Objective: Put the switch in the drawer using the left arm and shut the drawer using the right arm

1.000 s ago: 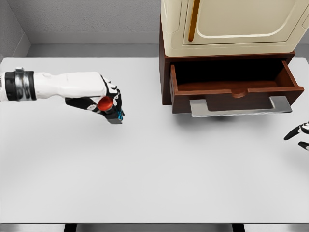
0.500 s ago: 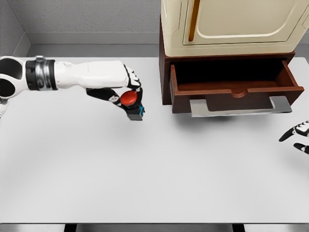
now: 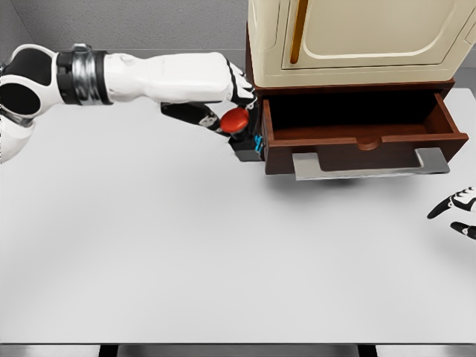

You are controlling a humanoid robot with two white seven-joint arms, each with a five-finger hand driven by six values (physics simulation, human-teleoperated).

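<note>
Beside open drawer [image 3: 361, 126], left hand [image 3: 223, 97] gripping switch [image 3: 239, 130], cabinet [image 3: 349, 37] above

The left arm is showing a glossy white shell, with a black rounded joint near the picture's edge and a grey metallic band ringed in black. The left hand [image 3: 223, 100] is white with black fingers. The right hand [image 3: 455, 212] is showing black-and-white fingers.
</note>
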